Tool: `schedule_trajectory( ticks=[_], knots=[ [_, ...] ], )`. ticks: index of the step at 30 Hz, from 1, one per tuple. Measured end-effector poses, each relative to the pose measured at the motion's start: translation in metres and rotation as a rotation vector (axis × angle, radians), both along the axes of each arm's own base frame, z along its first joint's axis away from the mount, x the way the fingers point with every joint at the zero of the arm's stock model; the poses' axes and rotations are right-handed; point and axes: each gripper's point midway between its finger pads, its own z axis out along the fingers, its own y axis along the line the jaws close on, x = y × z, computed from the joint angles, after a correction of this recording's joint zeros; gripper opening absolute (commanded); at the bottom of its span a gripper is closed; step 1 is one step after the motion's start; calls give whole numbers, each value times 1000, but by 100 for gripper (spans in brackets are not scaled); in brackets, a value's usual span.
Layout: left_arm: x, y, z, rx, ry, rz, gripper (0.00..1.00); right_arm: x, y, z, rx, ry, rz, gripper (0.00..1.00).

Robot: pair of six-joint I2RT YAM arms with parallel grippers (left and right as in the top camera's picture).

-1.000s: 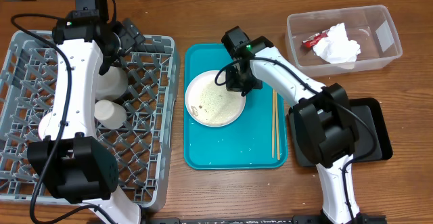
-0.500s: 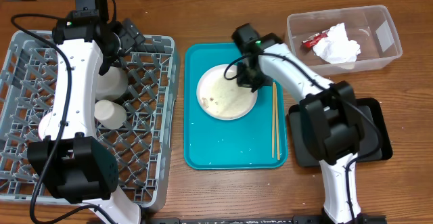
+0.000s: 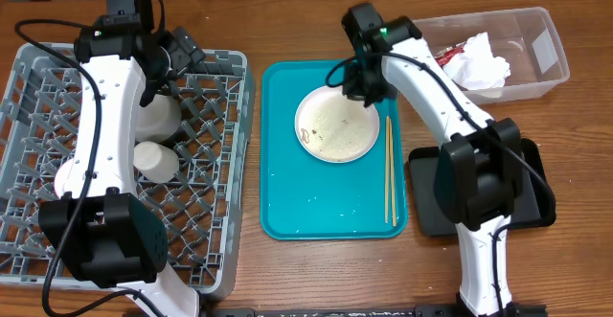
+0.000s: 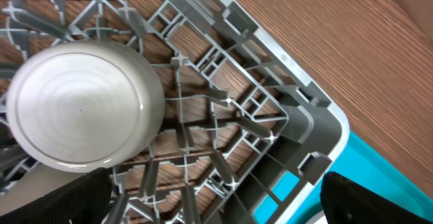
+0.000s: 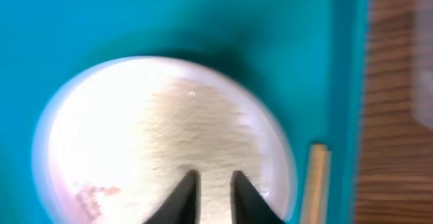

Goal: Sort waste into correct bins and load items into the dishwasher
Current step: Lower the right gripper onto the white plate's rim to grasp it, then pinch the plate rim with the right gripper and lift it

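Right pincer (image 5: 208,178) hovers over the far part of the round plate (image 3: 335,127). Its jaws are narrowly parted with nothing between them (the plate's surface shows through the gap). Left pincer (image 4: 216,183) stands wide over the far right corner of the dish rack (image 3: 206,164) and holds nothing.

Location: the plate lies flat in the far right part of the teal tray (image 3: 287,202), with food scraps (image 3: 330,135) spread over its face. Its right rim is just beside the chopsticks (image 3: 389,169).

Probable faults:
1. A thin-rim grip on a flat plate may slip, and a tilt would shed scraps onto the teal tray or the bench (image 3: 287,279).
2. Sliding the plate further right would knock the chopsticks out of line.
3. Loading the plate before it is emptied would carry scraps into the rack.

Inventory:
- Plate: one.
- Chopsticks: two, lying side by side.
- Clear tub (image 3: 546,78): one, far right, holding one crumpled napkin (image 3: 476,63) and one snack wrapper (image 3: 445,56).
- Black tray (image 3: 536,178): one, partly hidden under the right arm.
- Dish rack: one, holding one upturned bowl (image 4: 81,105), one white cup (image 3: 153,160) and one other white dish.
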Motion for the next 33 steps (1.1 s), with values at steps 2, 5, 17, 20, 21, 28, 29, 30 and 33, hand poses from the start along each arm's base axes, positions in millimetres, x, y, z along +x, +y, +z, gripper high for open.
schedule_trajectory(
  ticks=[2,5,17,20,21,28,29,30,33],
  knots=[
    [0,2,0,9,1,4,100,-1,20,9,55,-17,75,82],
    [0,3,0,18,-1,9,100,-14,46,12,94,-9,189,83],
    [0,4,1,22,-2,11,100,-86,123,-12,3,9,513,82],
    [0,4,0,22,-1,11,100,-94,130,-22,-50,-14,563,82],
    [0,4,0,22,-2,11,100,-95,130,-26,-68,-22,572,81],
    [-1,4,0,22,6,11,100,-102,107,-51,-164,16,579,64],
    [-1,4,0,22,6,11,100,-103,106,-52,-170,20,578,60],
    [-1,4,0,22,6,10,100,-102,105,-53,-174,18,579,57],
    [-1,4,0,22,6,10,100,-103,105,-53,-173,21,581,49]
  ],
)
